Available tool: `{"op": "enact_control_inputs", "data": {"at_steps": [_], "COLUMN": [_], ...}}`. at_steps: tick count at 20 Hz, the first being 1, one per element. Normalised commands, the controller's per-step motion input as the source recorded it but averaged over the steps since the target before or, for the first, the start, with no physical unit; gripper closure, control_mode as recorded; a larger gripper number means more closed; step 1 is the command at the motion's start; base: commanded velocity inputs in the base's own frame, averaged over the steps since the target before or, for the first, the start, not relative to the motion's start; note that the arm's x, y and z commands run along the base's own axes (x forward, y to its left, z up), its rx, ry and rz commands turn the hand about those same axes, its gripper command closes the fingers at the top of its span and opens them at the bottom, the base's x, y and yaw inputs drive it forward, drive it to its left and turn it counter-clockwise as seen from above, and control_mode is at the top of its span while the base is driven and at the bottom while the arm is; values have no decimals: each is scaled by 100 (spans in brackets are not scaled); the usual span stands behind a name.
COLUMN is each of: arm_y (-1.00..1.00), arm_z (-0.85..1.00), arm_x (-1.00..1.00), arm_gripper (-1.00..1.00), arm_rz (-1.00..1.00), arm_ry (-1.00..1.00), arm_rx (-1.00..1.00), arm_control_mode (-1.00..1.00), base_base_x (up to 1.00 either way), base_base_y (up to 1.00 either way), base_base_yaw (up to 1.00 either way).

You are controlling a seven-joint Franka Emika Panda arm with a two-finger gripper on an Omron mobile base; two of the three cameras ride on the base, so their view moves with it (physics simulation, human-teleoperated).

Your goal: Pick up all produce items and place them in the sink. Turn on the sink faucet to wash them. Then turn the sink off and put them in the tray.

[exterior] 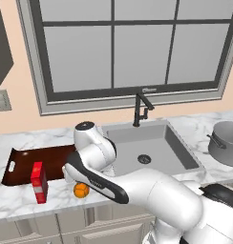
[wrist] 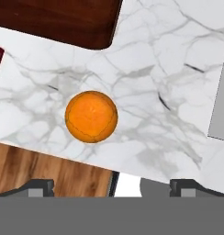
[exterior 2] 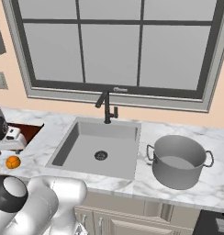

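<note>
Hovering hand (wrist: 111, 186) above orange fruit (wrist: 91, 116)

Readable text: none in any view.
Tall red box with a white label (exterior: 39, 182): stands on the white marble counter (exterior: 23, 195); the label is too small to show any lettering.
Brands, numbers, signs: none legible.

A red box (exterior: 39, 182) with a white label stood upright on the white marble desk (exterior: 27, 202), near its front edge. A round grey pot (exterior 2: 178, 160) with two side handles sat on the desk toward the right end. A large grey-framed window (exterior 2: 118, 46) spanned the peach wall behind, with a wall outlet (exterior: 1, 100) at its left. Pale cabinet fronts (exterior 2: 118, 215) ran below the desk, and wood flooring (wrist: 49, 172) showed beneath.
</note>
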Motion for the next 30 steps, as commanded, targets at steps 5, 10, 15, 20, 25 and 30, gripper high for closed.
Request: {"op": "enact_control_inputs", "data": {"at_steps": [5, 10, 15, 20, 25, 30], "arm_y": [17, 8, 2, 0, 5, 9], "arm_z": [-27, -29, -27, -26, -19, -15], "arm_x": [22, 6, 5, 6, 0, 0], "arm_gripper": [-100, -100, -100, -100, -100, -100], "arm_rz": [0, 0, 0, 0, 0, 0], "arm_ry": [1, 1, 2, 0, 0, 0], "arm_rx": [0, 0, 0, 0, 0, 0], "arm_control_mode": [-100, -100, -100, -100, -100, -100], "base_base_x": [0, 0, 0, 0, 0, 0], "base_base_y": [0, 0, 0, 0, 0, 0], "base_base_yaw": [0, 0, 0, 0, 0, 0]}}
